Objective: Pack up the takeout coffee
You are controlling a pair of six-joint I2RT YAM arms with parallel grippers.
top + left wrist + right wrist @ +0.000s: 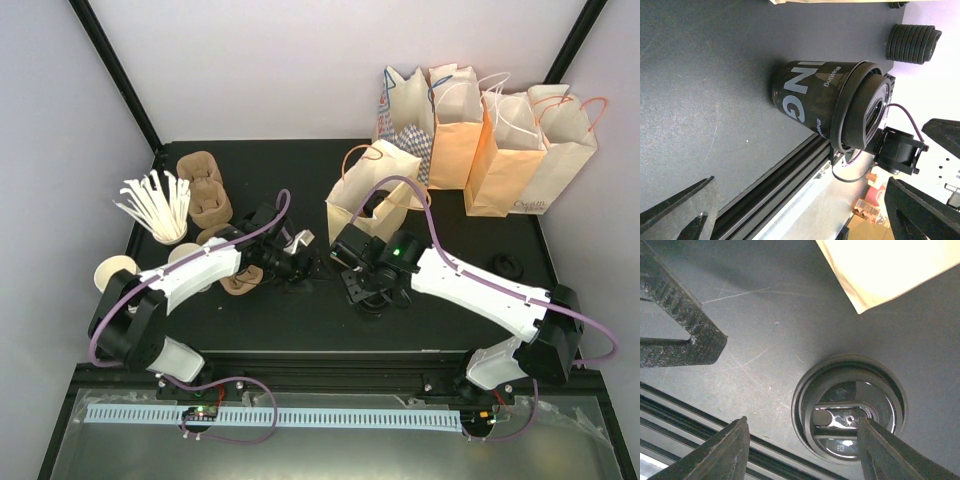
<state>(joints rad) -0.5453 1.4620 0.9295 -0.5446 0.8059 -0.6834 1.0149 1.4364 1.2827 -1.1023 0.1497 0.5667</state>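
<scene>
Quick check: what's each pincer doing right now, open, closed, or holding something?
Left pincer: open, holding nothing.
Right pincer: open above the lidded black cup, holding nothing.

You've got a left arm (190, 280) and a right arm (480, 290) of the same build: white shells on black joint housings, a purple cable (401, 180) run along each, a green light (397, 241) near the right wrist, and matte black wedge-shaped fingers (682, 330) with a rough grain.
</scene>
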